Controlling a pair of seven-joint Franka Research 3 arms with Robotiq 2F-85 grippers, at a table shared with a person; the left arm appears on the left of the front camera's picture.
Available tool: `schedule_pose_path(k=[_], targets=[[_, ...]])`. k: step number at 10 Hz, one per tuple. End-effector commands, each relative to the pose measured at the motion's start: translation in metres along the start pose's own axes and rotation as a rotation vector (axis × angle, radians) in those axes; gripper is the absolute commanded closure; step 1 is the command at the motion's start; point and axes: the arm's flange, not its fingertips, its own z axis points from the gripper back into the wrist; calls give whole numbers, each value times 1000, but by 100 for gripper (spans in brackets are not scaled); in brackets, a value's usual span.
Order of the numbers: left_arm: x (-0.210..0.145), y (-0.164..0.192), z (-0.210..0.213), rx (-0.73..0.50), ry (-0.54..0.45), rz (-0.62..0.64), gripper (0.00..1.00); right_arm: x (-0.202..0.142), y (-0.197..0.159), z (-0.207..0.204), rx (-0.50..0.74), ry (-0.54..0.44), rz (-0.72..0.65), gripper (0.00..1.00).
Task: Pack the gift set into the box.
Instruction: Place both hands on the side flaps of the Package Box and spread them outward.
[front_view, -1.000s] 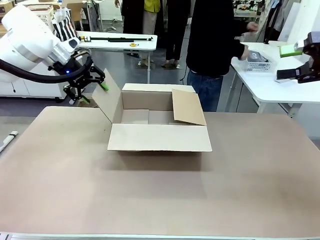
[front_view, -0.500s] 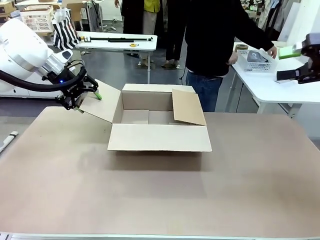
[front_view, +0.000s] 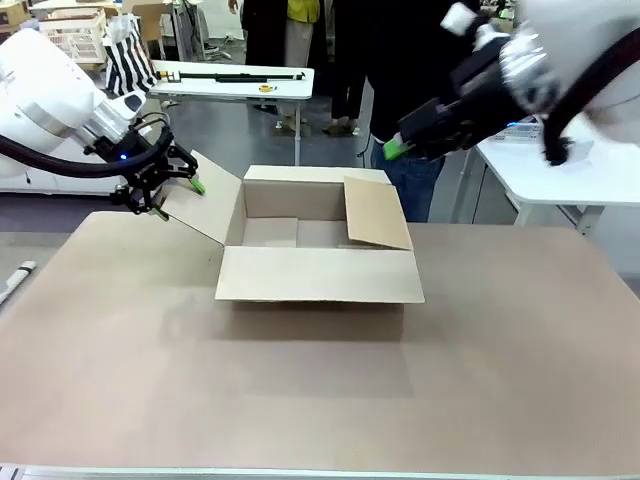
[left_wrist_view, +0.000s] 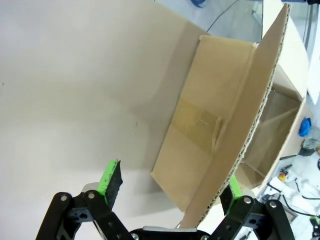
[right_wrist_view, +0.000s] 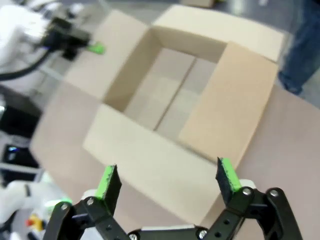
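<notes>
tan table (front_view: 300, 400) | far white table (front_view: 250, 78) | striped bag (front_view: 128, 55) near it | person (front_view: 415, 60) in black standing

My right claw (front_view: 395, 150) is a motion blur in the front view. The box (front_view: 318, 275) hides its near floor behind its own near side.

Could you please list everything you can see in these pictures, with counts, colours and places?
box: one, plain brown cardboard, middle of the table, flaps open.
table: one, tan top, under the box.
white tables: two, white, one far back on the left, one at the right.
striped bag: one, black and white, far back on the left.
people: at least three, one in dark top and blue jeans, standing beyond the box, the others farther back.
left gripper: one, black with green pads, fingers open astride the box's left flap.
right gripper: one, black with green pads, fingers open, in the air near the box's far right side.
</notes>
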Motion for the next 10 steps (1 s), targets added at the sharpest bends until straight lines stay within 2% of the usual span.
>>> schedule_pose_path(k=[1, 2, 3, 7, 8, 10], targets=[[-2, 0, 2, 2, 3, 3, 0, 12, -1, -40, -181, 89, -89, 0], [-2, 0, 2, 2, 3, 3, 0, 0, 1, -48, -96, 53, -137, 0], [-2, 0, 2, 2, 3, 3, 0, 6, 7, -30, -89, 22, 0, 0], [-2, 0, 2, 2, 3, 3, 0, 9, 7, -40, -99, 32, -15, 0], [-2, 0, 2, 2, 3, 3, 0, 31, 21, -57, -132, 40, -84, 0], [-2, 0, 2, 2, 3, 3, 0, 77, 37, -101, -317, 116, -201, 0]])
